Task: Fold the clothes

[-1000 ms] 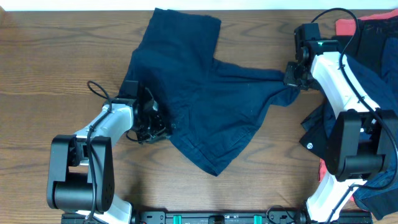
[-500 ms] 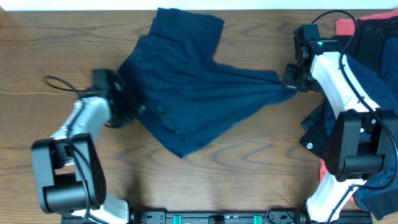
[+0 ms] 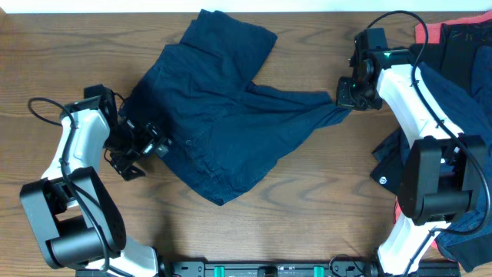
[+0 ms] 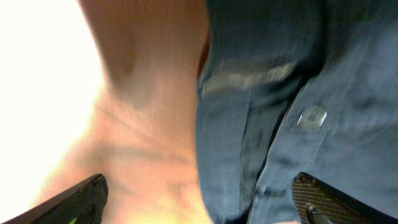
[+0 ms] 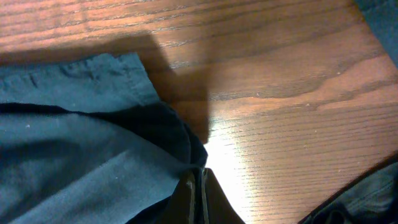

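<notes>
With its elbow bent, the left gripper [image 3: 139, 148] sits low at the left edge of the navy garment [image 3: 223, 115], jaws spread wide and gripping nothing, while the outstretched right gripper [image 3: 344, 98] is clamped on its right corner.

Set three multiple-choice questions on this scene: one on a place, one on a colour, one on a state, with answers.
1. Where does the navy garment lie? A spread on the table; B on the right-hand heap; C hanging off the front.
2. Which colour shows in the pile at the right? A yellow; B coral-red; C green.
3. The right gripper is: A wide open; B out of view; C shut on the navy garment.
Answers: A, wood surrounds it; B, red at the pile's far corner; C, cloth bunches at its closed fingers.
</notes>
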Controlling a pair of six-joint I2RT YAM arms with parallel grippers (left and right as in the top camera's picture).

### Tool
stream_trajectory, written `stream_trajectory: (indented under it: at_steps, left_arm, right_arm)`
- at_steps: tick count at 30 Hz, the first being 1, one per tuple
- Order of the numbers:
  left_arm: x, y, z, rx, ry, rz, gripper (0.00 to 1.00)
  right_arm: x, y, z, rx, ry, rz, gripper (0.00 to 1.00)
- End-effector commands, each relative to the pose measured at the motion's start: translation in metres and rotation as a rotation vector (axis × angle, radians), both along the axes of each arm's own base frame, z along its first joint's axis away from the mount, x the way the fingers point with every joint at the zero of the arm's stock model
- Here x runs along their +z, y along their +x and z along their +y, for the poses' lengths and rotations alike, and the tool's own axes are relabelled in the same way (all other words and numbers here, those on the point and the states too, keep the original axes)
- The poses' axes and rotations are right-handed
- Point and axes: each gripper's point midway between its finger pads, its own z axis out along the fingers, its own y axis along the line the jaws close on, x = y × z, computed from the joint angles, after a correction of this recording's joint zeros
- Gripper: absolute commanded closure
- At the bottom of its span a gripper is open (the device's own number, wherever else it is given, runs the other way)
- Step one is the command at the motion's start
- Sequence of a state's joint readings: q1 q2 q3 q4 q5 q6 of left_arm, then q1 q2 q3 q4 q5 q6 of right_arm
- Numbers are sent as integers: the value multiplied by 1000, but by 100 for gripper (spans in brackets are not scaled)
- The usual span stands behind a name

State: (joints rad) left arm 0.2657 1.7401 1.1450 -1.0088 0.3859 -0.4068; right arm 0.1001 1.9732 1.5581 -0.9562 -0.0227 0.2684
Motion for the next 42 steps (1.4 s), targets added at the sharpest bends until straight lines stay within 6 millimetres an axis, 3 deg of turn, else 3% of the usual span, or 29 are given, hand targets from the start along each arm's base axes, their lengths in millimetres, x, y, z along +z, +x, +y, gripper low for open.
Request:
stream_trajectory:
  at_steps: [1,4,10,15,24,28,30,33,34,38,42]
  left_arm:
    - [3,-11,-12,-52,-39,39,3]
    - [8,-22,-28,-107,-92,72,4]
    - [18,-30,-79,-283,-209,53,9]
    - [4,-28,-114,-333,-182,39,19]
    - [-27,-40,-166,-331,-223,17,25]
    - [-29,-39,-175,-323,-216,9,33]
    - [-30,-41,-178,-329,-215,13,45]
    - [-29,-45,-181,-341,-214,24,75]
    - [-29,-47,-180,-341,-213,31,92]
    - [-30,-66,-164,-338,-147,123,94]
    - [-21,-103,-121,-381,17,268,94]
  right_arm:
    - [1,-1,7,37,4,-2,99]
    - [1,-1,7,38,3,-1,99]
    - [1,-1,6,36,-1,-3,99]
    - [1,-1,6,37,-1,-2,99]
    - [1,-1,1,30,-24,-2,99]
    - [1,-1,1,30,-26,-2,99]
    - [1,-1,1,29,-26,-2,99]
    - [1,0,-2,26,-39,-4,99]
    - [1,0,-4,24,-51,-6,99]
    - [3,6,-15,7,-110,-30,99]
    - [7,17,-37,-33,-200,-77,99]
